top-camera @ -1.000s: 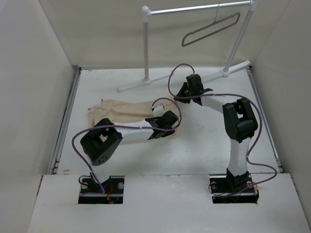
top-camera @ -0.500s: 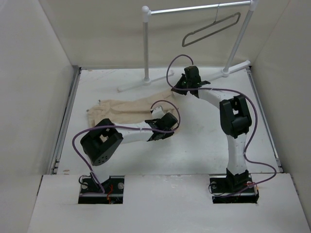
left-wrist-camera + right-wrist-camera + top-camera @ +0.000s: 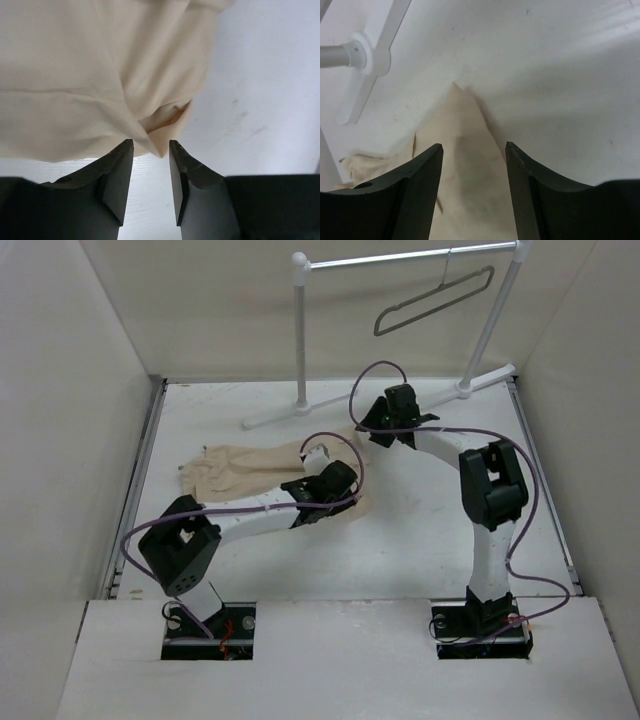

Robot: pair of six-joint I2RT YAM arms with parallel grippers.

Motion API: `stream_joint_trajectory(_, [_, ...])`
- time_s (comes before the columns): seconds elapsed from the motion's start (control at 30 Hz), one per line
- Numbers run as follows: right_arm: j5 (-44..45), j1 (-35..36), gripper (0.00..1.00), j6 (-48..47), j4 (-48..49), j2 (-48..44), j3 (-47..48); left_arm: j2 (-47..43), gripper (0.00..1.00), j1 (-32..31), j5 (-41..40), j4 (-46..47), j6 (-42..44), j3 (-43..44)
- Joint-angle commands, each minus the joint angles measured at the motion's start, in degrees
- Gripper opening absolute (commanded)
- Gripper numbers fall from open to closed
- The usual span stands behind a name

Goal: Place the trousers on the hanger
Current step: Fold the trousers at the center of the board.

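The beige trousers (image 3: 245,468) lie flat on the white table, stretched from the left wall side toward the middle. My left gripper (image 3: 338,482) hovers at their right end. In the left wrist view its jaws (image 3: 151,145) stand narrowly open, with a folded corner of the trousers (image 3: 90,75) just at the fingertips, unpinched. My right gripper (image 3: 372,430) is open over the far right tip of the cloth. The right wrist view shows its jaws (image 3: 474,146) apart above the pointed end of the trousers (image 3: 465,165). The thin grey hanger (image 3: 435,300) hangs on the rack bar, far behind both grippers.
The white tubular rack (image 3: 300,330) stands at the back, its feet spreading over the far table; one foot (image 3: 370,55) shows in the right wrist view. White walls close in the left, right and back sides.
Both grippers have opened and let go of the cloth. The left arm's elbow swung down and to the left as the arm stretched out; the right gripper shifted slightly.
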Motion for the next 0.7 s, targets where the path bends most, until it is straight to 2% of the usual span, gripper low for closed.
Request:
stream_joint_trajectory(0.0, [1.4, -0.3, 0.6, -0.7, 3.9, -10.3, -5.3, -5.9, 0.33, 1.9, -3.5, -0.6, 1.0, 2.3])
stream_joint_trajectory(0.2, [1.4, 1.3, 0.6, -0.9, 4.4, -17.9, -19.7, -11.9, 0.33, 7.8, -3.1, -0.8, 2.3, -1.3])
stream_joint_trajectory(0.33, [-1.2, 4.9, 0.6, -0.7, 4.5, -19.0, -25.8, -14.3, 0.36, 18.5, -0.1, -2.2, 5.4, -3.7])
stream_joint_trajectory(0.4, [-2.2, 6.5, 0.48, 0.1, 5.2, -18.6, -28.0, -14.1, 0.36, 24.1, 1.2, -2.0, 8.9, -4.9])
stream_joint_trajectory(0.47, [-2.8, 7.8, 0.29, 0.7, 6.5, -18.5, -30.0, -13.8, 0.35, 29.5, 2.0, -1.5, 12.2, -6.7])
stream_joint_trajectory(0.53, [-2.6, 8.5, 0.15, 1.5, 6.9, -20.0, -32.1, -14.3, 0.33, 34.3, 2.5, -1.4, 15.0, -9.3])
stream_joint_trajectory(0.67, [-2.8, 9.0, 0.07, 4.0, 5.9, -25.6, -38.1, -15.9, 0.29, 43.9, 2.5, -0.2, 18.5, -16.3])
